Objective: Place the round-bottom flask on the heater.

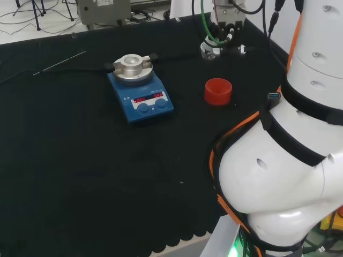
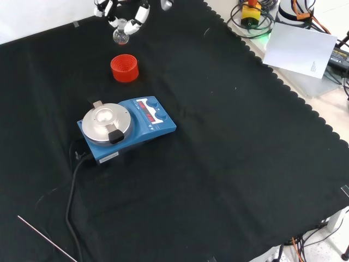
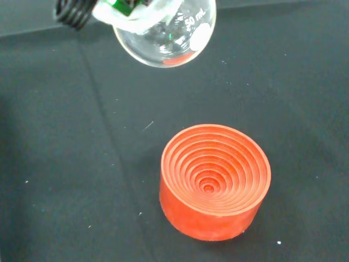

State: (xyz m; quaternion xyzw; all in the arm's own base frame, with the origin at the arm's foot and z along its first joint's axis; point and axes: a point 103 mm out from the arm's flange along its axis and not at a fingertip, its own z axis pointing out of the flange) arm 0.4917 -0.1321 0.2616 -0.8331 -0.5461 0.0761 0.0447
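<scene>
I see the flask [image 3: 166, 38], a small round-bottomed bulb of clear glass with a white marking patch, held up off the cloth [image 2: 229, 164] in the hand [image 2: 121, 12], whose black-and-white fingers [image 2: 140, 13] curl in around its upper part and pinch it. In the front view it hangs at about 12 o'clock from the stand [image 2: 125, 68], near it but not touching; in the head view the flask [image 1: 210, 49] sits at roughly 12 o'clock from the stand [image 1: 218, 91] as well, under the hand [image 1: 225, 27]. The stand [image 3: 215, 181] is an empty red ring, matte and rubbery-looking, its inside stepped in concentric ribs down to a small centre. From my wrist camera the bulb floats clear of it, with bare black fabric between them. The heater [image 2: 126, 128] lies at about 6 o'clock from the stand in the front view, well apart from the flask: a blue box with two round blue knobs and a red display on its sloped face, topped by a round, dull metal block with a shallow bowl in it, and nothing rests in that bowl. A black cable [image 2: 73, 185] trails from its rear across the cloth. A thin metal rod [image 2: 46, 238] lies flat near 7 o'clock from the heater. The cloth is black and matte, with a scalloped edge.
</scene>
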